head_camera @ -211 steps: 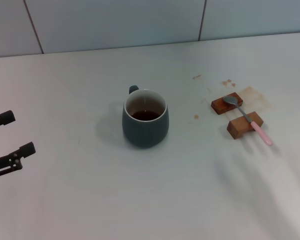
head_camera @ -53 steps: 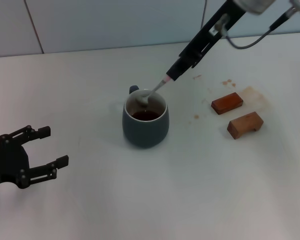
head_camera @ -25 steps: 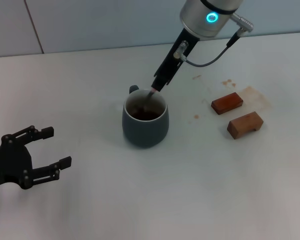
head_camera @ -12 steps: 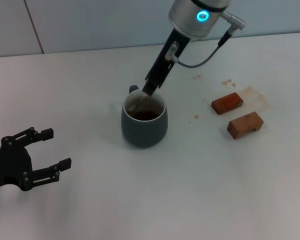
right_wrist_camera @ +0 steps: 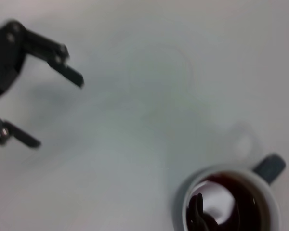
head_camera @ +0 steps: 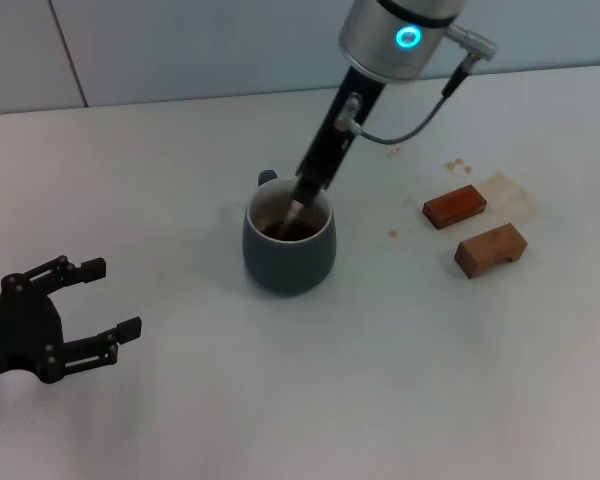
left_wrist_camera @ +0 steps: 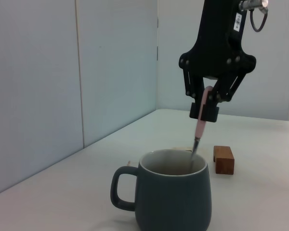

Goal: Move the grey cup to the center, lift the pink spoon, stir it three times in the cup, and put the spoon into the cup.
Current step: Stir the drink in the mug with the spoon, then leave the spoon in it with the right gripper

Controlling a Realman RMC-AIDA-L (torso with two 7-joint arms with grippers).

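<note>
I've got the right gripper (left_wrist_camera: pixel 205 103) pinching the spoon (left_wrist_camera: pixel 199 129) by its pink handle, steep, so the bowl dips into the cup (head_camera: pixel 287 243) mid-table for stirring, while my left gripper (head_camera: pixel 92 306) waits spread at near left.

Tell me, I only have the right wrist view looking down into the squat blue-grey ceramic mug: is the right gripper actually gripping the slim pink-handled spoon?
Observer: Yes. In the left wrist view the right gripper is shut on the handle of the slim pink-handled metal spoon, above the squat blue-grey ceramic mug.
Operator: How is the spoon angled?
Observer: Nearly upright, slightly tilted; its grey neck passes below the rim.
Operator: Anything on the robot's right of the mug?
Observer: Two brown wooden blocks, apart from the mug.
Operator: And the left gripper?
Observer: The left gripper is open, at the near left.
</note>
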